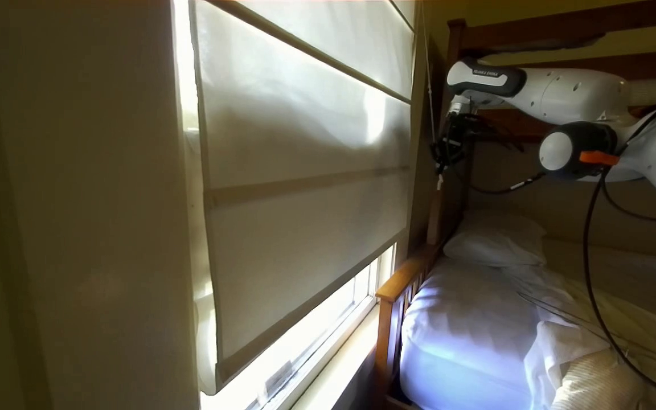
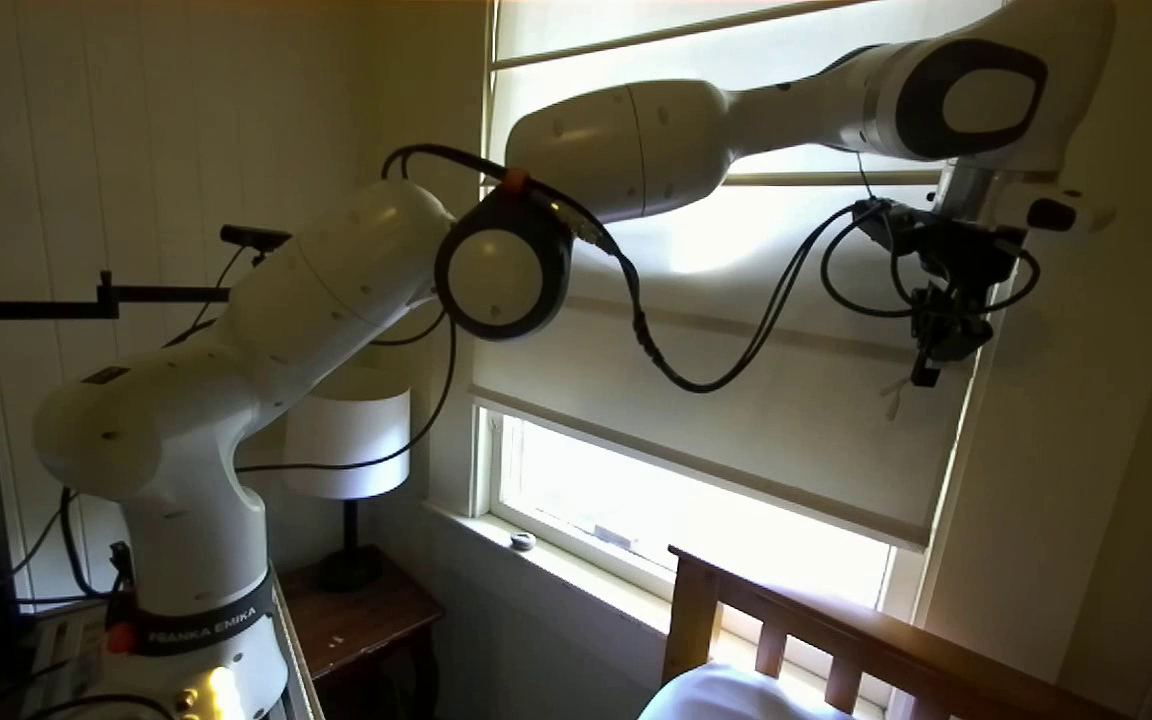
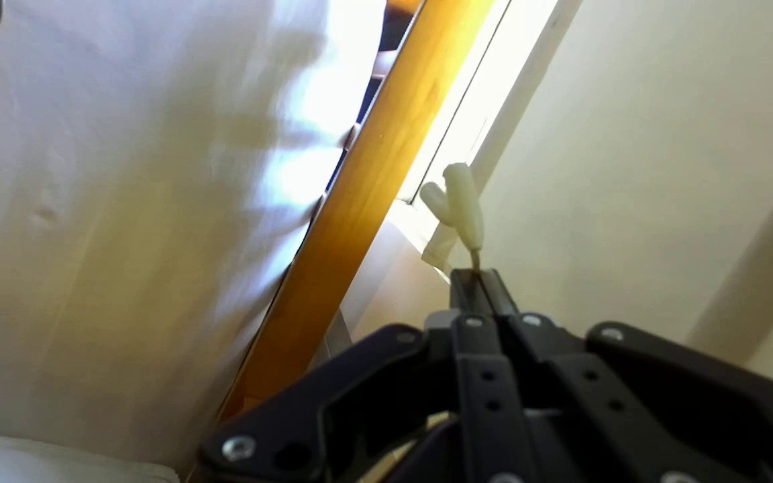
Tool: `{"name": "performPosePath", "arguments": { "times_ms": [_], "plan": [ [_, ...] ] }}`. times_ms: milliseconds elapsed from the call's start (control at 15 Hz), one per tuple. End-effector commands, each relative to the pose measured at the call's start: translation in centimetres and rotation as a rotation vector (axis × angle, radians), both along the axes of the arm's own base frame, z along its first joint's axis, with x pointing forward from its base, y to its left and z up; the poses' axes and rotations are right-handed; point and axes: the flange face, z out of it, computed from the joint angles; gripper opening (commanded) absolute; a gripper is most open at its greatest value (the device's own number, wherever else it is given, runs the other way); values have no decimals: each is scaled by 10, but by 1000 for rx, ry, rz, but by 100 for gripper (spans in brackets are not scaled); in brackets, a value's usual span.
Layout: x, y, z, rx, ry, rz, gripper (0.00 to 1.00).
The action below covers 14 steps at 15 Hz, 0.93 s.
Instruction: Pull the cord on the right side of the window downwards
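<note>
The gripper (image 3: 476, 274) has its jaws together, pinched on the cord (image 1: 429, 91), whose end comes out just past them in the wrist view and carries two pale pulls (image 3: 464, 204) near the middle of the frame. In an exterior view the cord drops from the top edge, right of centre, close to upright, and meets the gripper from above, beside the right edge of the shade (image 1: 311, 228). The hold sits near the cord's low end; the cord's long axis lies nearly along the wanted pull, straight down the frame. The arm (image 2: 626, 150) crosses in front of the window (image 2: 556, 470), from lower left to upper right of an exterior view.

I judge the hold made and a downward draw called for; how much of it is done I cannot tell. So thin a line may slip in the grip, though the pulls beneath could catch. In the wrist view the bed rail (image 3: 366, 188) slants past, left of the jaws.

I make out no container; the sill (image 2: 586, 575), lower centre, bears a small round thing (image 2: 523, 541).
</note>
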Motion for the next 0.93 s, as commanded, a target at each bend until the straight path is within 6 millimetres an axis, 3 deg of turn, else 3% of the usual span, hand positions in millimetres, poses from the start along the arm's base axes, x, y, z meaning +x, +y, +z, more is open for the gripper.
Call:
{"name": "performPosePath", "arguments": {
  "times_ms": [0, 67, 200, 467, 867],
  "plan": [
    [8, -3, -37, 52, 46, 12, 0],
    [13, -6, -69, 106, 81, 24, 0],
    [16, -5, -95, 181, 103, 40, 0],
    [19, -6, -167, 313, 199, 21, 0],
    [13, -12, -270, 397, 383, -120, 0]
  ]
}}
